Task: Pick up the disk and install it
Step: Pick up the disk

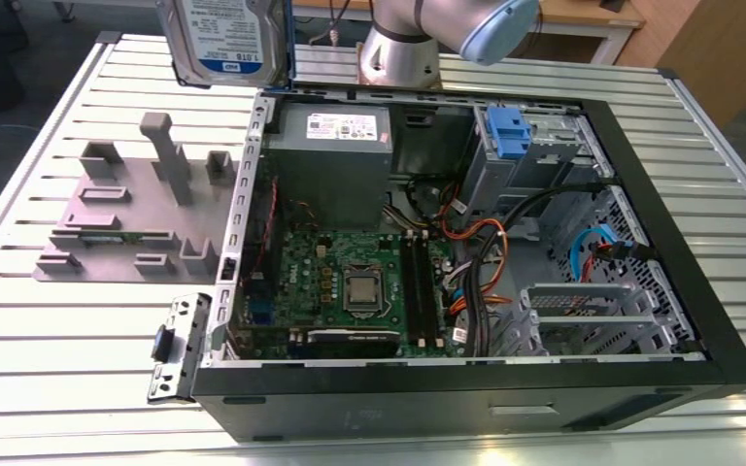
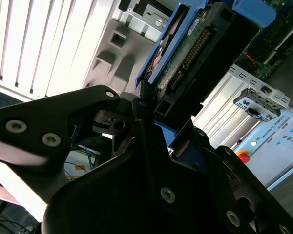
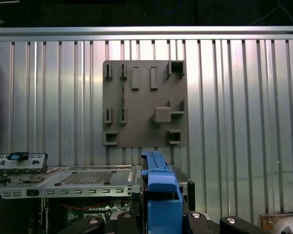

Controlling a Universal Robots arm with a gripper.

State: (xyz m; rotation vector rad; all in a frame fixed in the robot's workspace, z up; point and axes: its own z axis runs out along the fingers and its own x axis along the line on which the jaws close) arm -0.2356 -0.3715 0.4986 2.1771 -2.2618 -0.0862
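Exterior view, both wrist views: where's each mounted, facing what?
Exterior view: off the arm, looking down on the table, open computer case and disk aloft; arm beyond the case.
First wrist view: on the arm, facing down at the grey fixture; gripper shows.
Second wrist view: on the arm, looking along the gripper at the held disk.
All share the disk and grey fixture.

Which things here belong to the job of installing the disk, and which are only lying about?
Belong to the job:
- the disk, held above the table by the claw
- the open computer case

Only lying about:
- grey holder plate on the table
- loose metal bracket beside the case
- other blue caddy and power supply, inside the case
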